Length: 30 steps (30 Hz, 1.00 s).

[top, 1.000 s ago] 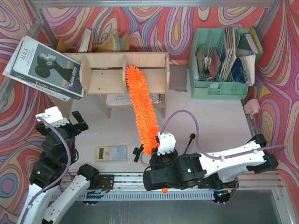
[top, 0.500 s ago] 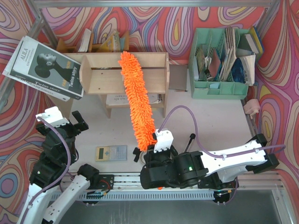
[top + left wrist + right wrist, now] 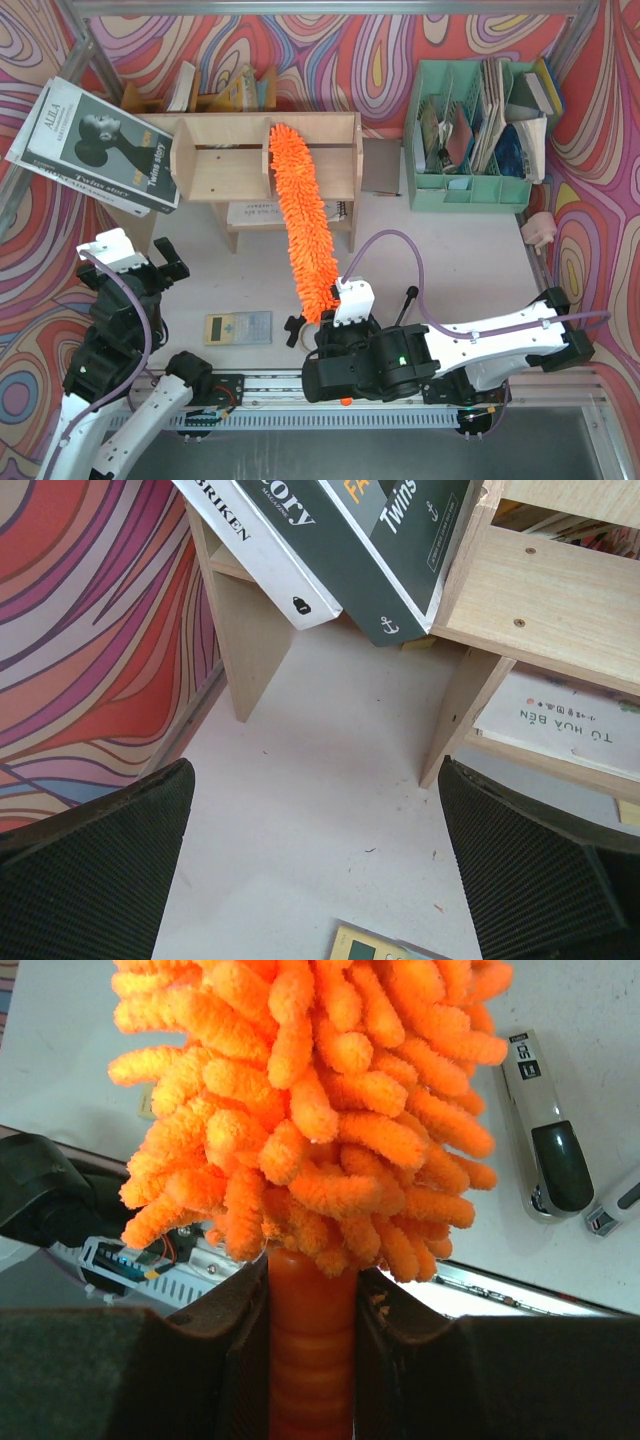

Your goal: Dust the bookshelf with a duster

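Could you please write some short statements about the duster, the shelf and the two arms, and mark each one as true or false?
1. The right pincer is shut on the handle of the duster. True.
2. The left pincer holds a book. False: it is open and holds nothing.
3. The duster's fluffy end lies on the bookshelf, near an upright divider. True.
4. The green file organizer stands to the left of the bookshelf. False: in the top view it stands to the right of it.
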Tool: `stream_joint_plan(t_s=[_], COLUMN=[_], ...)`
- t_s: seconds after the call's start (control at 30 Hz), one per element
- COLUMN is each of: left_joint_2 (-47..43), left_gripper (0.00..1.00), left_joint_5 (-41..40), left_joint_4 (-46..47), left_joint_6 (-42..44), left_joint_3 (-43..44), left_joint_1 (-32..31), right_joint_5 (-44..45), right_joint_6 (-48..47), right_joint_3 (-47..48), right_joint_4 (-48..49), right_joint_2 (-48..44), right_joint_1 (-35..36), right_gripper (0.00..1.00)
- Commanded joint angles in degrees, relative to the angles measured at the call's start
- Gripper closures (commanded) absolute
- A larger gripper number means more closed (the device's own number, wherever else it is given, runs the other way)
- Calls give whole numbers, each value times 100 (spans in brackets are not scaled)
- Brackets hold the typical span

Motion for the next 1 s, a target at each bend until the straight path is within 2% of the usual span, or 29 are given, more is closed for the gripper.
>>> stream_joint_plan(t_s=[0.0, 0.17, 0.3, 0.37, 0.57, 0.7, 0.93, 0.97], left_joint_2=[33, 13, 23, 40, 144, 183, 137, 125], left_gripper=[2, 2, 1, 1, 2, 2, 2, 2], left_joint_5=[25, 30, 38, 18, 96, 71, -76, -95], left_joint_4=[18, 17, 25, 10, 7, -50, -81, -74], left_joint_6=[-22, -19, -17, -23, -17, -37, -33, -32], left_joint_3=[9, 12, -3, -2, 0, 33, 44, 35], left_joint_1=[31, 25, 31, 31, 31, 23, 31, 27], right_joint_5=[153, -183, -585, -638, -218, -20, 71, 57], right_joint_6=[225, -771, -949, -865, 234, 146, 812, 661], right_joint_3=[-13, -204, -153, -181, -310, -402, -382, -441], right_joint_4=[-214, 735, 808, 745, -240, -292, -1193, -1113], right_joint_2=[-23, -60, 149, 149, -29, -214, -354, -393], right_joint_1=[-77, -202, -444, -518, -553, -549, -547, -547], right_gripper=[100, 100, 100, 100, 100, 100, 100, 100])
